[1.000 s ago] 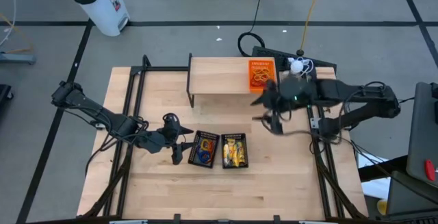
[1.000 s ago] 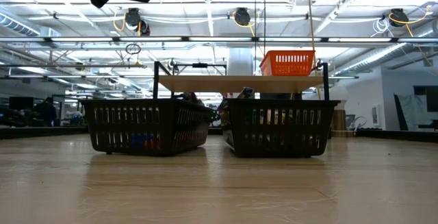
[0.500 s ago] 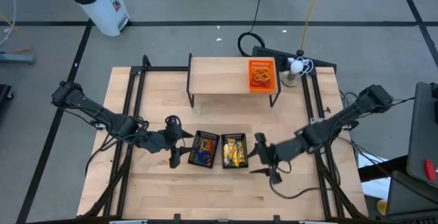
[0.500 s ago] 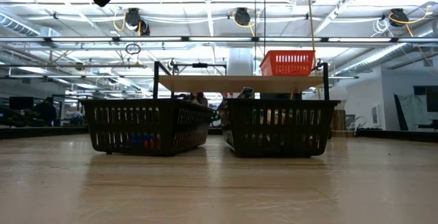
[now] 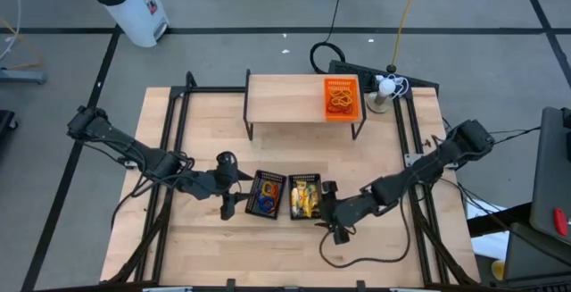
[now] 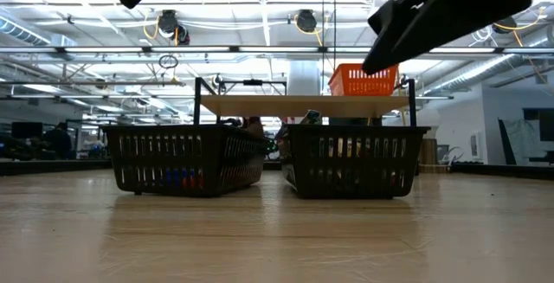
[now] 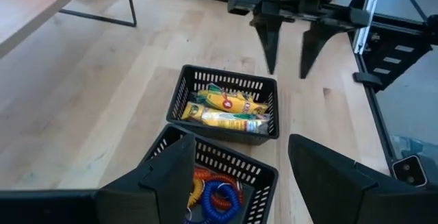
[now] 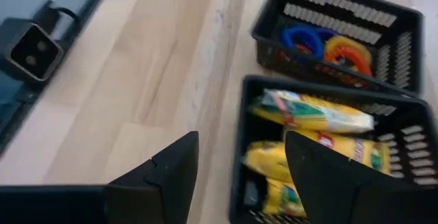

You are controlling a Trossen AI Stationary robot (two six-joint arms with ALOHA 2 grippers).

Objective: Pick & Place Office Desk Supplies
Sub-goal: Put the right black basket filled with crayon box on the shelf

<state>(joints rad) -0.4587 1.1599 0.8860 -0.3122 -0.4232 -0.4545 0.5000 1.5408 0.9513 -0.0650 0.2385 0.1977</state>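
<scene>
Right hand (image 5: 332, 212): fingers spread, holding nothing, hovering at the outer edge of the basket of yellow packets (image 5: 304, 196).
Left hand (image 5: 228, 185): fingers apart, empty, just beside the basket of coiled loops (image 5: 266, 195).
Supplies: yellow packets (image 8: 321, 114) fill one basket; blue, orange and red loops (image 7: 217, 193) the other.
Baskets: side by side, mid-worktop (image 5: 250, 247).
Open room: bare wood along the near edge.
Shelf (image 5: 285, 98): carries an orange bin (image 5: 340, 98).

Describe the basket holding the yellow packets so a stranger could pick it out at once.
On the wooden table, in front of the raised shelf, two small black baskets sit side by side. The one you want is nearer the right arm and holds yellow packets, while its neighbour holds blue and orange coils.
</scene>
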